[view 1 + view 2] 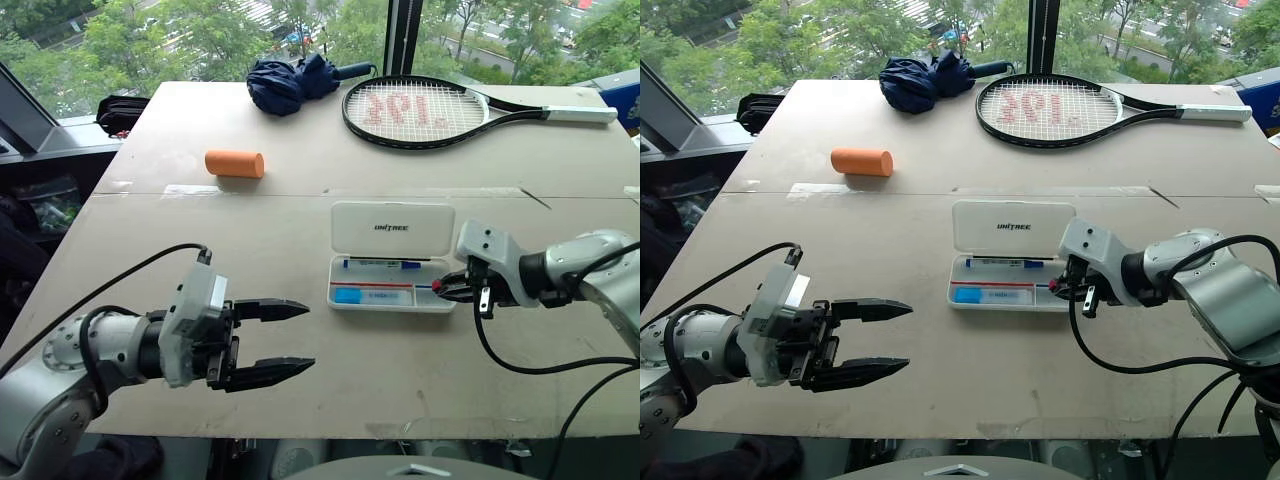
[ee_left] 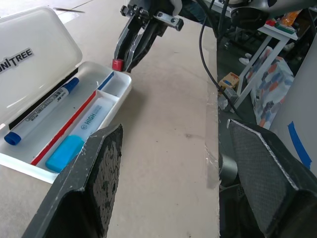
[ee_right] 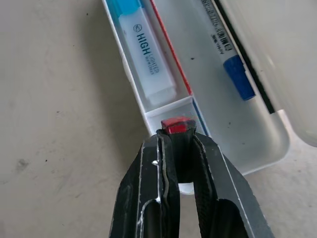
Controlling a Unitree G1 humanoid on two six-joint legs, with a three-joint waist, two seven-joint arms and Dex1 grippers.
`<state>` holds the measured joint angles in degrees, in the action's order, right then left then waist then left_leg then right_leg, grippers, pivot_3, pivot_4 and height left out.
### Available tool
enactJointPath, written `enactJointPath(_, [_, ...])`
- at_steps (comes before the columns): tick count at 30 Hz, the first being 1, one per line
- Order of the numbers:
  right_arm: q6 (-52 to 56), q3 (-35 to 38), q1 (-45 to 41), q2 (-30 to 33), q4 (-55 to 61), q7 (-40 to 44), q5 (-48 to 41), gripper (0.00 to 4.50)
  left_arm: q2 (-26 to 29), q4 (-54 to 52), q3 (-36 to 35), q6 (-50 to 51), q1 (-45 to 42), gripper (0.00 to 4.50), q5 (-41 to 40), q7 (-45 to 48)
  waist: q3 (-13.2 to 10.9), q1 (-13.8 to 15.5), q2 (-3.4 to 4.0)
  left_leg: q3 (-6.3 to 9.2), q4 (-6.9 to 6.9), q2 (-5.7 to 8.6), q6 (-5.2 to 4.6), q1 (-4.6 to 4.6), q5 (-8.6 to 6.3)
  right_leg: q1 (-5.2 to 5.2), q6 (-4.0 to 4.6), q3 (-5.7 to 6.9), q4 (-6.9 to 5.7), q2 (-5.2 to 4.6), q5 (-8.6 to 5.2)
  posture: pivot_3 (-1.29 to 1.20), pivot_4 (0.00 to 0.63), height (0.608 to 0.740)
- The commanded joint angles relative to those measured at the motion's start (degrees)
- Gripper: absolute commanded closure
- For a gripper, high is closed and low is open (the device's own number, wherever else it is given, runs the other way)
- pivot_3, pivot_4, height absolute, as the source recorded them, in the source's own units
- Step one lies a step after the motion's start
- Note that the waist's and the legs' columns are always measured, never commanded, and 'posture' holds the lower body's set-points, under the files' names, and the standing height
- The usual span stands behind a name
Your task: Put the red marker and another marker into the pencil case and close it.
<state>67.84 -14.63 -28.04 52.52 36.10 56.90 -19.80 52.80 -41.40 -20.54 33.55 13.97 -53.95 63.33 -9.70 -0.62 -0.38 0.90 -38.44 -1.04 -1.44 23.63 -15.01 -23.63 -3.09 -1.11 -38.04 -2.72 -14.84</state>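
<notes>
Red marker (image 3: 177,125), a short stubby piece, sits pinched between the fingertips of the right end effector (image 3: 178,136), whose two black fingers are clenched on it so that only its red tip pokes out beyond them. That end effector hangs at the right end of the pencil case (image 1: 392,258), tilted down toward the surface (image 1: 300,240), and the marker is held just above the small compartment at that end of the tray, right at the case's rim; whether it touches the plastic cannot be told. The case lies open near the middle of the surface, its white lid with the dark UNITREE print folded back on the far side. Inside, a blue-capped marker (image 1: 381,265) lies along the far channel beside the hinge, and a blue highlighter (image 1: 372,295) fills the near channel, with the red-and-blue stripe running between them. The left end effector (image 1: 285,340) hovers over the near left part of the surface, well apart from the case, pointing toward it with its fingers spread wide and grasping nothing. Farther back lie an orange cylinder (image 1: 234,163), a folded navy umbrella (image 1: 295,82) and a tennis racket (image 1: 430,110) with red markings on its strings.
</notes>
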Motion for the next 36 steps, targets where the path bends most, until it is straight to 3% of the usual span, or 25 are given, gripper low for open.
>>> enactJointPath(1, [-5.14,-3.37,0.32,0.94,-1.02,-1.76,2.46,4.42,-0.53,-1.2,-1.75,-2.13,1.02,1.09,0.91,0.55,0.0,0.0,0.0,-0.01,0.0,0.0,0.0,-0.01,0.0,0.01,0.0,0.0,0.0,0.0,0.0,0.0,0.15,0.732])
enactJointPath(7, [-10.13,-6.43,-1.03,1.13,-3.8,-1.05,3.86,4.42,-0.81,-1.2,-2.23,-3.27,2.41,1.09,1.6,0.89,0.05,-0.03,-0.09,0.01,-0.01,0.0,0.0,-0.02,0.0,0.02,0.0,0.01,0.0,0.01,0.0,0.0,0.15,0.732])
enactJointPath(11, [-11.94,-7.39,-1.96,1.06,-4.79,-0.52,4.28,2.84,-1.04,-1.16,-2.35,-3.66,2.89,1.09,1.94,1.03,0.06,-0.06,-0.09,0.01,-0.01,-0.02,0.0,-0.05,0.0,0.03,0.0,0.01,-0.01,0.02,0.0,0.0,0.15,0.732])
enactJointPath(15, [-12.92,-6.4,-2.94,1.77,-4.52,0.48,3.83,0.89,-1.38,-1.01,-2.51,-4.41,3.77,1.09,2.43,1.28,0.06,-0.04,-0.09,0.02,0.0,-0.02,0.0,-0.03,0.0,0.02,0.0,0.02,0.0,0.01,0.0,0.0,0.15,0.732])
enactJointPath(16, [-11.67,-3.02,-2.91,1.91,-4.06,1.88,0.69,0.44,-1.65,-0.99,-2.65,-4.57,4.03,1.09,2.45,1.1,0.06,-0.04,-0.09,0.03,0.0,-0.02,0.0,-0.02,0.0,0.02,0.0,0.02,0.0,0.01,0.0,0.0,0.15,0.732])
enactJointPath(19, [-7.82,7.88,-4.43,0.55,-6.45,4.88,-8.71,0.44,-2.53,-0.97,-2.99,-5.09,5.04,1.09,2.64,0.52,0.05,0.02,-0.09,0.03,0.0,-0.02,0.0,0.0,0.0,0.02,0.0,0.02,0.0,-0.01,0.0,0.0,0.15,0.732])
enactJointPath(20, [-6.12,10.71,-6.3,-0.97,-9.62,3.86,-10.38,0.68,-2.9,-1.03,-2.99,-5.27,5.32,1.09,2.76,0.21,0.05,0.03,-0.09,0.03,-0.01,-0.02,0.0,0.0,0.0,0.03,0.0,0.02,0.01,0.0,0.0,0.0,0.15,0.732])
enactJointPath(23, [-4.12,15.41,-11.89,-3.96,-19.56,1.06,-12.14,1.95,-3.88,-1.27,-3.03,-5.61,5.75,1.09,3.04,-0.71,0.05,-0.16,-0.09,-0.06,-0.02,-0.02,-0.01,-0.08,0.0,0.07,0.01,-0.05,0.0,0.02,0.01,0.0,0.15,0.732])
enactJointPath(28, [-15.75,9.63,-25.39,-8.33,-49.08,-4.13,-0.37,4.22,-5.0,-2.3,-3.77,-5.75,6.87,1.09,2.9,-2.28,0.07,-0.26,-0.12,-0.19,0.0,0.0,0.0,-0.1,0.0,0.06,0.02,-0.12,-0.01,0.01,0.01,0.0,0.15,0.732])
enactJointPath(29, [-18.21,8.08,-27.07,-9.05,-53.49,-3.67,1.45,4.45,-5.1,-2.43,-3.84,-5.79,7.09,1.09,2.93,-2.42,0.07,-0.28,-0.12,-0.31,0.01,0.01,0.0,-0.13,0.0,0.06,0.02,-0.15,-0.01,0.01,0.01,0.0,0.15,0.732])
enactJointPath(32, [-27.25,3.18,-32.95,-13.45,-70.61,-0.64,7.39,4.45,-5.5,-3.13,-4.37,-5.93,8.19,1.09,2.96,-3.09,0.07,-0.34,-0.12,-0.47,0.04,0.0,0.01,-0.09,0.0,0.02,0.02,-0.13,0.02,0.03,0.01,0.0,0.15,0.732])
enactJointPath(36, [-34.77,-0.5,-38.0,-18.34,-84.05,8.42,11.1,4.45,-5.84,-3.96,-5.18,-6.21,9.53,1.09,2.74,-3.68,0.03,-0.51,-0.05,-0.48,0.09,-0.05,0.02,-0.01,0.01,-0.07,0.02,-0.11,0.04,0.04,0.01,0.0,0.15,0.732])
